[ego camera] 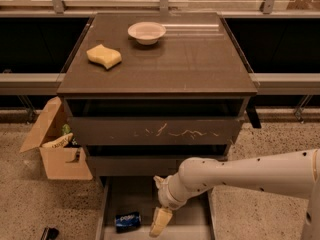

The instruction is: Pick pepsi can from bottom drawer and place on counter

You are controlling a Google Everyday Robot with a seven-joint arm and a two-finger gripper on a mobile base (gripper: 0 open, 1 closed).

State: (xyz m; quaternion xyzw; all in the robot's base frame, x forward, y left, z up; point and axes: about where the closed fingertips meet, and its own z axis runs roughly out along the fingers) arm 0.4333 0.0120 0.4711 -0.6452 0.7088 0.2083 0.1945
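The small blue pepsi can (127, 221) is seen lying on its side on the floor of the pulled-out dark grey bottom drawer (137, 196), at the lower centre of the frame. Just right of it, the cream-coloured end effector (160, 223) of the white arm (240, 171) is held low over the drawer floor. It is spread open. Higher up, a scratched drawer front (155, 131) is shown. On the dark brown glossy tabletop (190, 64), a yellow sponge (104, 56) and a white bowl (146, 32) are set apart from each other. An open cardboard box (60, 156) is placed on the ground at the left.
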